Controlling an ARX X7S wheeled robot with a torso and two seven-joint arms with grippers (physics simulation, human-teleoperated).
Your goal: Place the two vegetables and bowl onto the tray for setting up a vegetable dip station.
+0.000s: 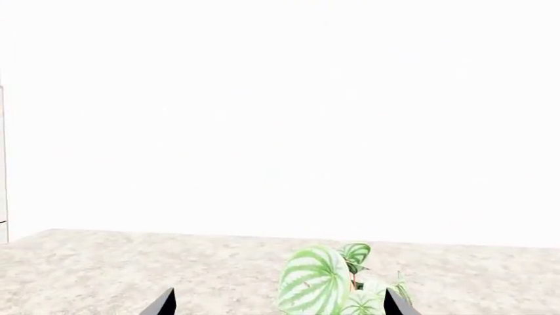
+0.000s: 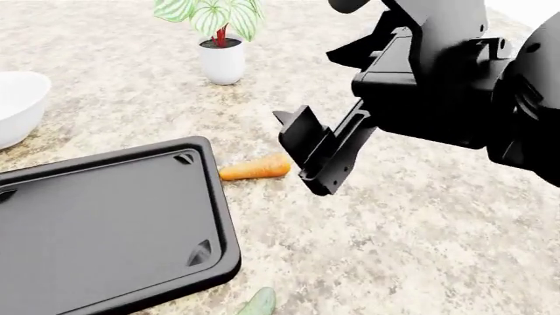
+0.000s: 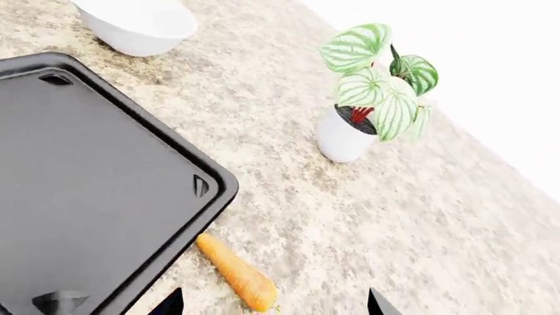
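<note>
While the carrot (image 2: pixel 256 168) lies on the counter just beside the right edge of the tray (image 2: pixel 96 223), its orange body is smooth and tapered, with the thin end pointing to the tray and the thick end pointing away. The tray is flat, black and rectangular, with rounded corners, a raised glossy rim and small triangular marks in the corners, and nothing rests on it. Near its lower right corner only the pale green tip of the cucumber (image 2: pixel 257 303) shows at the edge of the head view. The white bowl (image 2: pixel 18 105) is round and shiny and stands apart from the tray, at the far left. The right gripper (image 2: pixel 317 154) hangs in the air above the counter close to the carrot, its dark angular fingers spread apart and holding nothing. About the left gripper (image 1: pixel 278 303) I cannot tell, since only two dark tips show. Further back stands a small white pot (image 2: pixel 221 61) with a plant (image 2: pixel 210 14) of striped green leaves. The counter (image 2: pixel 420 249) is speckled beige stone, and behind it the room is plain white.
</note>
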